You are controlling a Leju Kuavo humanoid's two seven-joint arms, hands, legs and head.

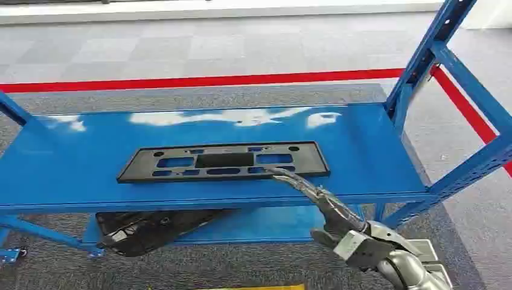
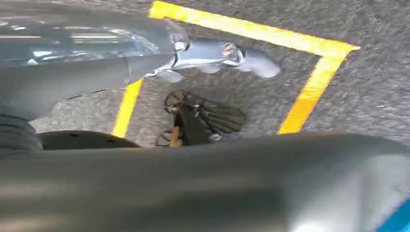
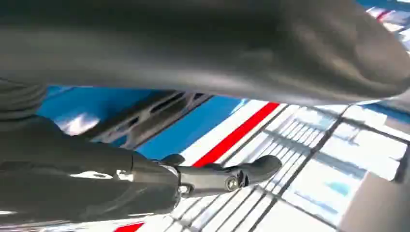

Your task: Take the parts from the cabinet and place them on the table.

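Your target is the black panel [image 1: 224, 162], a long flat plastic part lying on the upper shelf [image 1: 374, 151] of the blue cabinet [image 1: 459, 90], roughly centred and with its long side parallel to the front lip. It has rectangular cut-outs along its length and a solid block in the middle. Judge it light and fairly stiff across its width, though a piece this long and thin will probably flex and droop if you lift it by one end. The shelf paint is glossy, so expect the panel to slide rather than lift cleanly when you push on it.

The right robot hand [image 1: 338, 220] reaches in from below the shelf front, fingers [image 1: 302, 184] stretched out and apart, their tips at or just over the panel's near edge towards its right end. It grasps nothing yet; whether the tips actually touch the plastic, you cannot tell. In the right wrist view the same fingers [image 3: 227, 176] are extended with the panel beyond them.

The left robot hand [image 2: 217, 53] hangs over the floor, fingers loose and holding nothing.

Take hold along the near long edge, thumb under and fingers over, or hook into a cut-out; the edge is thin, so slide it slightly past the shelf lip first. A second black part [image 1: 151, 229] lies on the lower shelf.
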